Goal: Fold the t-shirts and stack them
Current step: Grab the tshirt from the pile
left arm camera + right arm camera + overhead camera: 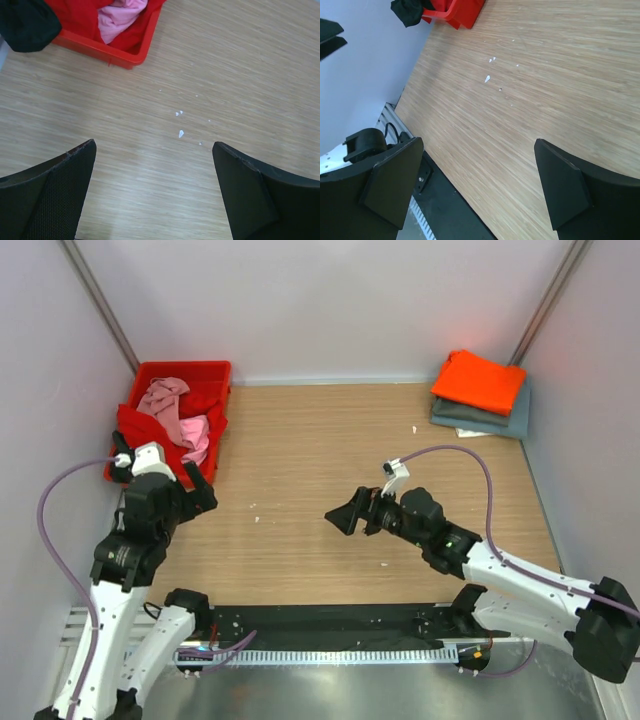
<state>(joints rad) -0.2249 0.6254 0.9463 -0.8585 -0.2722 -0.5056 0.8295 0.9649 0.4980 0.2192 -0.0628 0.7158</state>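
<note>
My table (330,440) is pale wood grain, matt and smooth. The red crate (185,367) looks like shiny hard plastic; the t-shirts (170,405) in it are soft, crumpled cloth. My left fingers (50,200) are matt black, one pad seemingly finely meshed.

Right end effector (477,150) was spread wide, with nothing between its black fingers (395,180), one at bottom left and one at bottom right. Below it was bare wood-grain worktop (560,75). A few small white flecks (487,77) lay on the wood further out. At the top, a corner of the red crate (457,12) showed, with a dark t-shirt (410,12) hanging over its edge. Pale wall (370,75) on the left. A black arm base (365,142) and a metal rail (387,115) sat at the worktop's edge.
</note>
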